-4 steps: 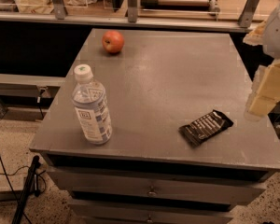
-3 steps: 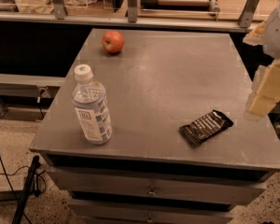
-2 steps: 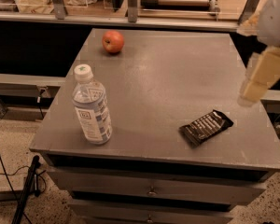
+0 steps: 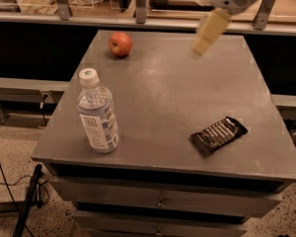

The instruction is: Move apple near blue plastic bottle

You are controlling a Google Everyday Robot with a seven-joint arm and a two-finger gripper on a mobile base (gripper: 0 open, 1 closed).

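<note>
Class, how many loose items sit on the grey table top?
3: the apple at the far left, the blue plastic bottle upright front left, the black snack wrapper front right. The gripper hovers over the table's far side. None seem hidden.

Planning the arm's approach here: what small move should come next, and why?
Probably swing the pincer left toward the apple. The pincer hangs above the far right part of the table, well apart from the apple, which sits at the far left, away from the blue plastic bottle at the front left.

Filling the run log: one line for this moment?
pincer: over table, far right | apple: far left, untouched | blue plastic bottle: upright, near left
</note>
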